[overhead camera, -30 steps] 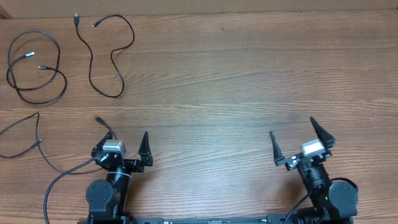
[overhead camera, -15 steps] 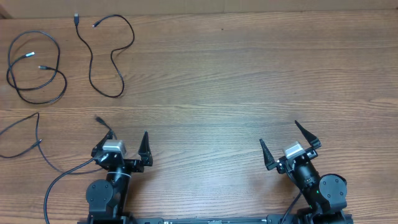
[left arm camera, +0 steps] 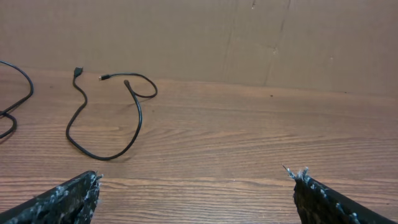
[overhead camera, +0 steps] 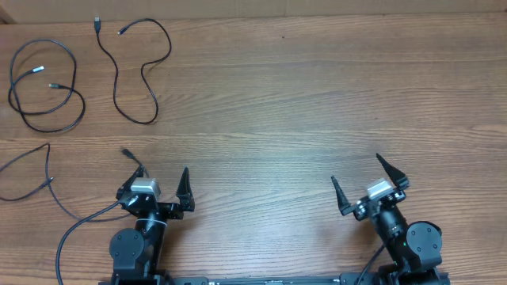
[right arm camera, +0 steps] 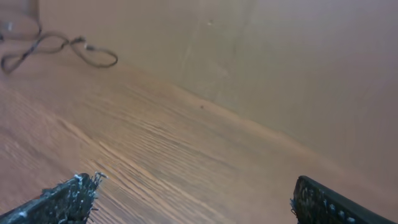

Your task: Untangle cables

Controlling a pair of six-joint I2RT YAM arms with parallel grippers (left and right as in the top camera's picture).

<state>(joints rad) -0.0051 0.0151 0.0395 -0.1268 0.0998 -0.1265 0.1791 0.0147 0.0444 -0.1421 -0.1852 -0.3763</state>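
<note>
Three thin black cables lie apart on the wooden table [overhead camera: 301, 103] at the far left. One cable is a loose coil [overhead camera: 43, 91]. A second, S-shaped cable [overhead camera: 135, 71] lies just right of it and also shows in the left wrist view [left arm camera: 134, 112]. The third cable [overhead camera: 36, 170] trails off the left edge. My left gripper [overhead camera: 154, 160] stands open near the front edge, right of the third cable, with nothing between its fingers [left arm camera: 193, 175]. My right gripper [overhead camera: 356, 168] is open and empty at the front right, far from all cables [right arm camera: 196, 180]. A blurred cable [right arm camera: 93, 56] shows far off in the right wrist view.
A brown cardboard wall [left arm camera: 249, 37] stands along the table's far edge. A thicker black arm wire [overhead camera: 79, 226] curves left of the left arm's base. Bare wood lies between the two grippers.
The right gripper has shifted left and turned to face the table's left side; it stays open. The left arm and the cables have not moved.
</note>
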